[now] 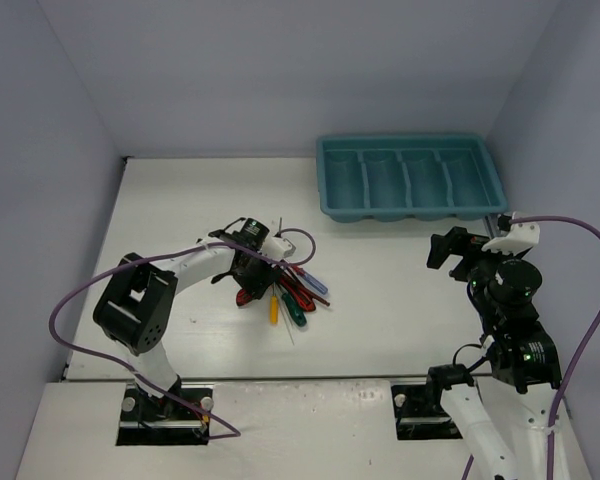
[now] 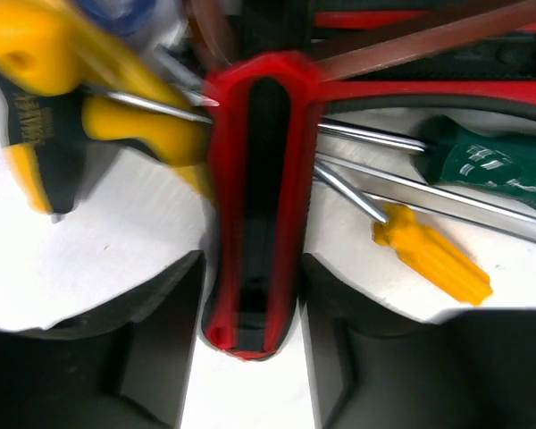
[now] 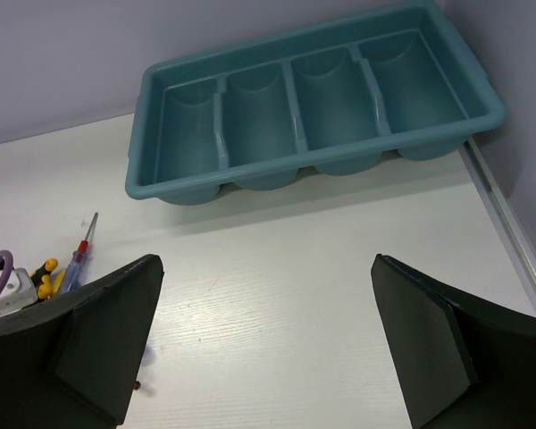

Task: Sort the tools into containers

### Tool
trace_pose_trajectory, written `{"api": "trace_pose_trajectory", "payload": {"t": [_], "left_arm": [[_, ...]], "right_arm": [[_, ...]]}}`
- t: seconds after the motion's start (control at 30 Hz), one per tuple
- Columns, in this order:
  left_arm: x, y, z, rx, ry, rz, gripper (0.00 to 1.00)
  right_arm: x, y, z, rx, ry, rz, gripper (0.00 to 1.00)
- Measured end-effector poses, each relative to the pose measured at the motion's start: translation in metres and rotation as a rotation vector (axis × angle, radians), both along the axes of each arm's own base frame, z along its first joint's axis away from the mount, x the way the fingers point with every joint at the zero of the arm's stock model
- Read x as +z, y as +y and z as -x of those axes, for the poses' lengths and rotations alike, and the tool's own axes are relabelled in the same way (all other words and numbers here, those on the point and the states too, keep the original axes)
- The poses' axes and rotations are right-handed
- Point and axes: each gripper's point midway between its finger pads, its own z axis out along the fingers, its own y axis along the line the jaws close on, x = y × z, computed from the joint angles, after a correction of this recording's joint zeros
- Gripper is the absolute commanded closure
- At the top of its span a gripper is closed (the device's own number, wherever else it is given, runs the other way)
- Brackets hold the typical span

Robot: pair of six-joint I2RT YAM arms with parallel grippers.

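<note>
The tools lie in a pile (image 1: 290,292) at the table's middle. My left gripper (image 1: 248,282) is down in the pile's left side. In the left wrist view it (image 2: 252,349) is closing on one handle of the red-handled pliers (image 2: 255,206), one finger on each side of it. Around it lie a yellow-black T-handle (image 2: 45,98), a green screwdriver (image 2: 491,165) and a yellow screwdriver (image 2: 433,259). The teal tray (image 1: 410,210) with four empty compartments stands at the far right and also shows in the right wrist view (image 3: 250,183). My right gripper (image 1: 460,250) (image 3: 268,340) is open and empty, raised in front of the tray.
The tray sits near the table's right edge and back wall. A purple cable (image 1: 80,300) loops off the left arm. The edge of the tool pile (image 3: 71,259) shows at the left of the right wrist view.
</note>
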Motion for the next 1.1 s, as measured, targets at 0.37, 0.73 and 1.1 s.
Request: {"api": "trace_pose_trajectory", "payload": {"t": [0.37,0.73,1.1], "left_arm": [[0.035,-0.003,0.007,-0.009,-0.036,0.066,0.99],[0.177,-0.053,-0.047,0.157,-0.257,0.366,0.99],[0.237,-0.166,-0.179,0.518,-0.262,0.771,0.99]], "right_arm": [[0.000,0.000,0.000,0.000,0.001,0.005,0.00],[-0.001,-0.001,0.000,-0.007,0.006,0.005,0.00],[0.004,0.001,0.002,-0.005,0.003,-0.028,0.00]]}}
